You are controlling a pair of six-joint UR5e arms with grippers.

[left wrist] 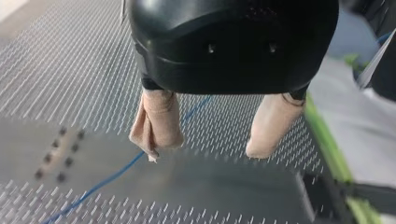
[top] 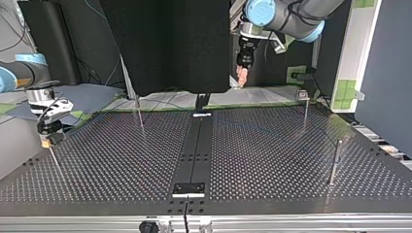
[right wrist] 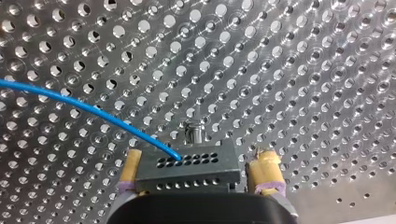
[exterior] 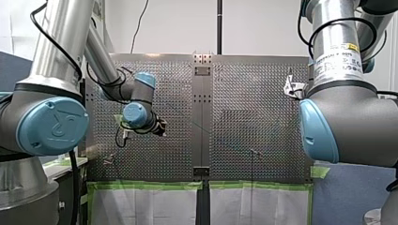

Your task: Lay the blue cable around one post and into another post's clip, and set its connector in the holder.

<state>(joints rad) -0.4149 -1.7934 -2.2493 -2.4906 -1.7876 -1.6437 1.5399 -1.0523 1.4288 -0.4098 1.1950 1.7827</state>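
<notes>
Blue cable (right wrist: pixel 93 111) ends in connector (right wrist: pixel 187 170) between my right claw's (right wrist: pixel 198 156) parted pads; my left claw (left wrist: pixel 204 153) open.

Our left gripper (top: pixel 241 76) is hanging above the far edge of the perforated table (top: pixel 272 145), right of the middle. Our right gripper (top: pixel 47 141) is hovering low at the view's left. An upright post (top: pixel 335 162) is standing near the table's right edge.

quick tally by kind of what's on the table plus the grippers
posts: 4
blue cable: 1
holed grey block: 1
grippers: 2, my left gripper and my right gripper
total: 8
</notes>
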